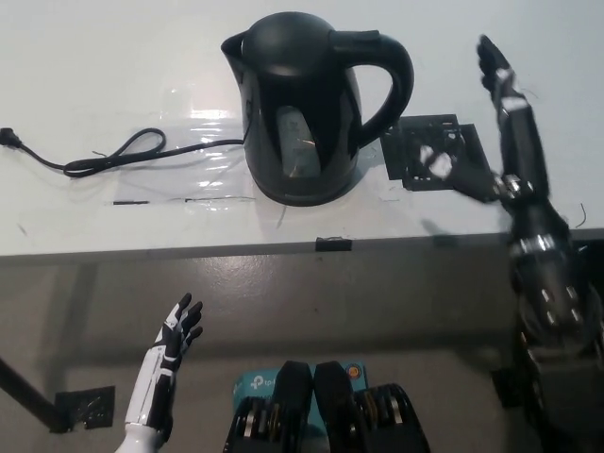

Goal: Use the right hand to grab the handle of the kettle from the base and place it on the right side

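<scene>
Almost no text can be made out. A small white logo is seen on a teal box (257, 387) at the bottom edge, and its first letters read 'tp'. No wording can be read on the kettle (307, 104) or table (94, 57).

You have one view only, from the head camera, aimed steeply down at the white table (85, 57) from its near edge. The kettle (302, 113) sits upper centre, fairly close; floor shows below the table's near edge.
</scene>
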